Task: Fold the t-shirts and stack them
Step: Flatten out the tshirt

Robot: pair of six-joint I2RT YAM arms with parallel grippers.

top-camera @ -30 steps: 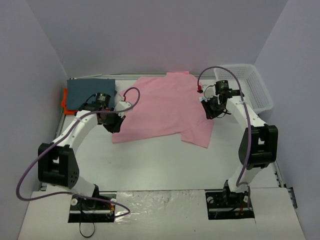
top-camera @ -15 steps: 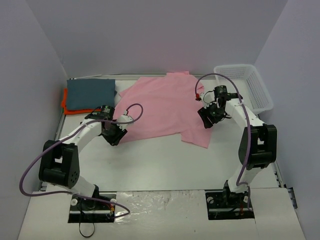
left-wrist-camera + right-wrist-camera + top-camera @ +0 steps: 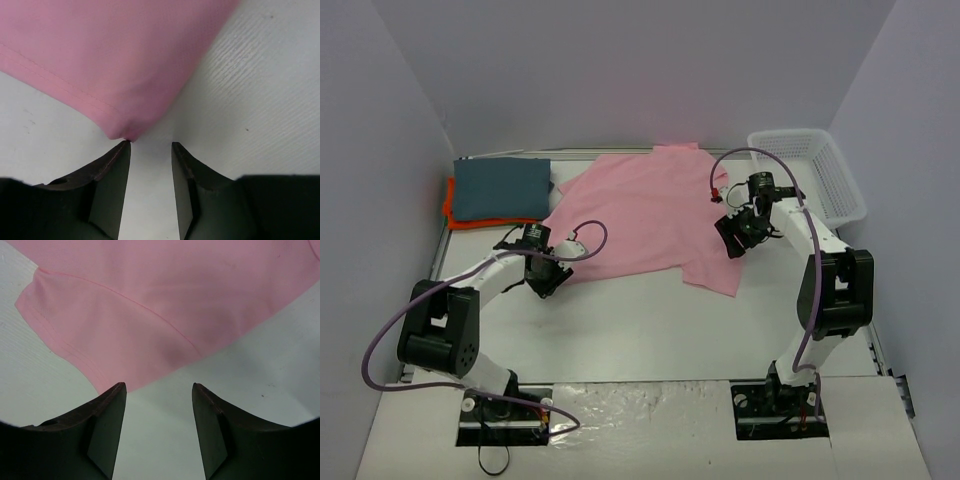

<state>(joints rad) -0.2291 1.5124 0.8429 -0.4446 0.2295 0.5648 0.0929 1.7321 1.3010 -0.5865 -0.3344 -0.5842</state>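
A light pink t-shirt lies spread flat across the middle of the white table. A folded slate blue-grey shirt rests on a folded orange shirt at the back left. My left gripper sits at the pink shirt's near left corner, open and holding nothing. That corner lies just past the left fingertip. My right gripper hovers by the shirt's right sleeve, open, with bare table between its fingers.
A white plastic mesh basket stands at the back right, close behind the right arm. Purple walls enclose the table on three sides. Purple cables loop off both arms.
Both grippers have opened and come down toward the pink shirt, which already lay flat. The left gripper has slid toward the near left; the right one moved slightly nearer.
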